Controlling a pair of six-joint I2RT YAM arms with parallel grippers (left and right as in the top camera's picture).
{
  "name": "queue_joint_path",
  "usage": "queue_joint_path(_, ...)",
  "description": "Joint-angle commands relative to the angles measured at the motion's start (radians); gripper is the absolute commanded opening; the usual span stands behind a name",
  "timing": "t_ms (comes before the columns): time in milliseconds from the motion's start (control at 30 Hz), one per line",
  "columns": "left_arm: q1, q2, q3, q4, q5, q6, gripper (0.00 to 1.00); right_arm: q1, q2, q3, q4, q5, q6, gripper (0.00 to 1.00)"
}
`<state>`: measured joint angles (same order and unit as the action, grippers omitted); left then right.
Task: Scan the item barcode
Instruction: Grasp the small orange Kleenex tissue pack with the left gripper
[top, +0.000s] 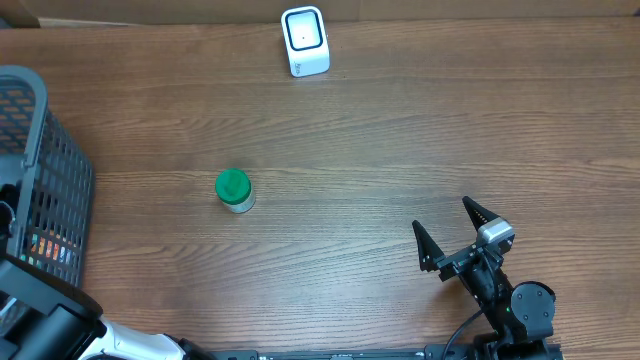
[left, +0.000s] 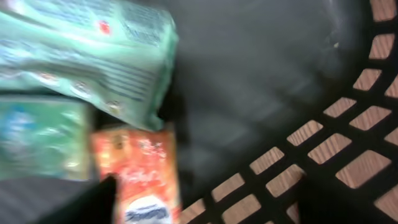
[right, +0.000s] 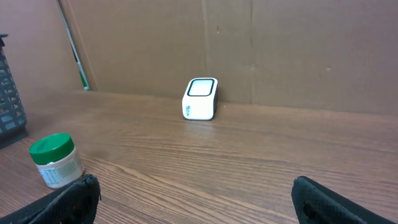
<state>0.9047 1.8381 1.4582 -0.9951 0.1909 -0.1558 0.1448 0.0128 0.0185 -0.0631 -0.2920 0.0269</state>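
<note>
Right gripper (right: 196, 185) jaws spread wide, empty, at the table's 5 o'clock | green-lidded jar (top: 234, 190) upright at its 10 o'clock | scanner (top: 305, 40) at table's 12 o'clock | left arm (top: 50, 335) in basket (top: 55, 150) at 9 o'clock, above orange packet (left: 143, 177) and green packets (left: 93, 56); jaws open, still empty, but blurred, can't tell how far open or whether closing.

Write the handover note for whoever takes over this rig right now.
Left tool: down inside the basket, over a green packet and an orange packet. It is open, not gripping anything yet; the jaws are blurred, so I can't tell how far open they are or whether they are closing.
Right tool: open, empty, raised near the front of the table.
Green-lidded jar: upright on the table, apart from both tools.
Scanner: at the far edge, nothing before it.
Done: no scan shown.
To do: lift an item and show its barcode to the scanner.
</note>
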Motion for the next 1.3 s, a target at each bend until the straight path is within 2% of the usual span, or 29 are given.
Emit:
queue_joint_path(0,-0.018,0.006,-0.073,0.035,0.024,-0.120,0.50,0.004,-0.010,-0.010,0.006,-0.005,0.007,1.00)
queue_joint_path(200,-0.033,0.006,-0.168,0.105,-0.151,-0.216,0.50,0.004,-0.010,-0.010,0.006,-0.005,0.006,1.00)
queue_joint_path(300,-0.039,0.006,-0.181,0.117,-0.159,-0.219,0.51,0.004,-0.010,-0.010,0.006,-0.005,0.007,1.00)
queue_joint_path(433,-0.053,0.006,-0.182,0.110,-0.257,-0.219,0.56,0.004,-0.010,-0.010,0.006,-0.005,0.007,1.00)
queue_joint_path(667,-0.055,0.006,-0.230,0.136,-0.298,-0.218,0.56,0.004,-0.010,-0.010,0.006,-0.005,0.007,1.00)
queue_joint_path(800,-0.055,0.006,-0.269,0.151,-0.337,-0.218,0.47,0.004,-0.010,-0.010,0.006,-0.005,0.007,1.00)
queue_joint_path(833,-0.055,0.006,-0.276,0.156,-0.337,-0.217,0.41,0.004,-0.010,-0.010,0.006,-0.005,0.007,1.00)
queue_joint_path(867,-0.055,0.006,-0.279,0.158,-0.337,-0.213,0.33,0.004,-0.010,-0.010,0.006,-0.005,0.007,1.00)
queue_joint_path(900,-0.055,0.006,-0.279,0.159,-0.336,-0.206,0.09,0.004,-0.010,-0.010,0.006,-0.005,0.007,1.00)
queue_joint_path(933,-0.055,0.005,-0.279,0.160,-0.336,-0.192,0.04,0.004,-0.010,-0.010,0.006,-0.005,0.007,1.00)
queue_joint_path(1000,-0.055,0.005,-0.267,0.150,-0.328,-0.134,0.04,0.004,-0.010,-0.010,0.006,-0.005,0.006,1.00)
queue_joint_path(1100,-0.055,0.004,-0.195,0.072,-0.312,-0.113,0.04,0.004,-0.010,-0.010,0.006,-0.005,0.006,1.00)
queue_joint_path(1267,-0.055,-0.015,0.045,-0.126,-0.272,-0.114,0.04,0.004,-0.010,-0.010,0.006,-0.005,0.007,1.00)
